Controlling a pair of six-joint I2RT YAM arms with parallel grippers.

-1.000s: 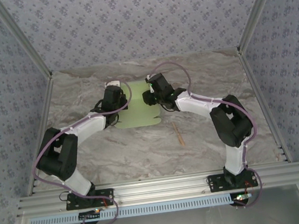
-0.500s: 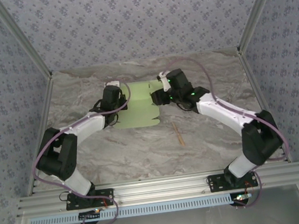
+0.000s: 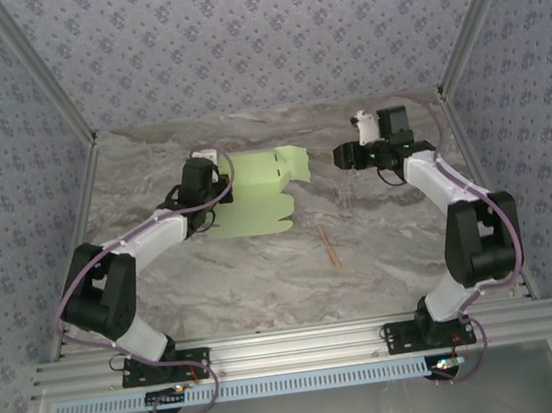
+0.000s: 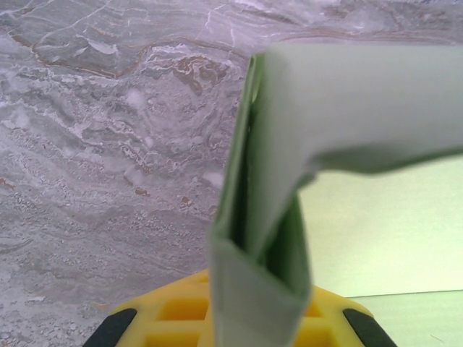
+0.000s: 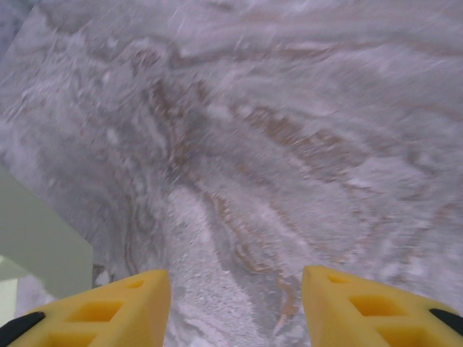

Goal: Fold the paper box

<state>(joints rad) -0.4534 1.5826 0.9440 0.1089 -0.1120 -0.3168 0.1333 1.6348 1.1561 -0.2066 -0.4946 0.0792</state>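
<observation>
Top external view gives you the paper box (image 3: 255,197) lying partly folded on the marble table (image 3: 265,278), left of centre toward the far side, with notched tabs along its right edge. Your left gripper (image 3: 216,190) sits at the box's left edge, and the left wrist view has its yellow fingers (image 4: 173,314) pinched tight on a doubled fold of green card. Your right gripper (image 3: 341,157) hangs well apart to the right of the box, its jaws parted over bare marble.

Both arms (image 3: 158,233) are white with black joints, lilac cables (image 3: 64,305) and yellow fingers (image 5: 108,312).
</observation>
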